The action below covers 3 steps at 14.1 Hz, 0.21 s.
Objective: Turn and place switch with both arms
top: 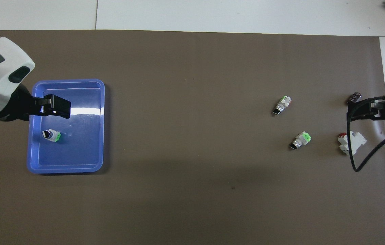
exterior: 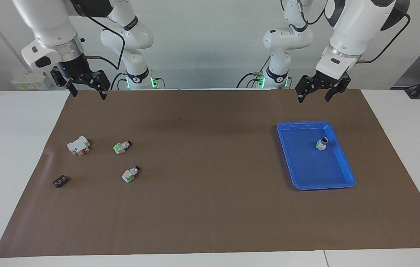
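Switches are what this job turns on, though neither tool holds one now. The left arm's black two-finger tool (exterior: 317, 90) hangs with fingers spread and nothing in them, over the shallow blue plastic tray (exterior: 347, 168), toward the left arm's end of the worktop (exterior: 210, 207). The right arm's black tool (exterior: 84, 83) hangs likewise released and empty, above the brown mat's edge at the right arm's end.

One small white-grey switch with a green part and black-and-silver cap (exterior: 322, 144) already sits in the tray, tilted. Two more lie on their sides on the mat: one switch (exterior: 122, 147) nearer the robots, the other switch (exterior: 131, 174) farther off.

I judge one placement done and the next pick not yet begun (both arms look parked). The next move calls for the right tool to descend on a lying switch, then a handover to turn it.

Nearby lie a larger white block with a red part (exterior: 79, 145) and a tiny dark block (exterior: 60, 181); neither blocks the approach.
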Tool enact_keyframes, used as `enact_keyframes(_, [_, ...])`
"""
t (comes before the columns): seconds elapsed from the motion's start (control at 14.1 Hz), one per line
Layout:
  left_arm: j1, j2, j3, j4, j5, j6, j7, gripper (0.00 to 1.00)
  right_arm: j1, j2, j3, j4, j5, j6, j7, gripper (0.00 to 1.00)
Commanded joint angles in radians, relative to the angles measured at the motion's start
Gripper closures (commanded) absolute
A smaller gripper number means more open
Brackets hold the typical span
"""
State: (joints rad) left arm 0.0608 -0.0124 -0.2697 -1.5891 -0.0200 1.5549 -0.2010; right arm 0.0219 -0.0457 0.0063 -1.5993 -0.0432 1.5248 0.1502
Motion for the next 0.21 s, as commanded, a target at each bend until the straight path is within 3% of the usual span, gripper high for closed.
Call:
enact_keyframes(0.0, [0.007, -0.029, 0.001, -0.032, -0.014, 0.008, -0.006, 0.00, -0.013, -0.011, 0.006, -0.008, 0.023, 0.000, 0.015, 0.00])
enact_keyframes(0.14, [0.007, -0.029, 0.001, -0.032, -0.012, 0.008, -0.006, 0.00, -0.013, -0.011, 0.006, -0.007, 0.022, 0.000, 0.011, 0.00])
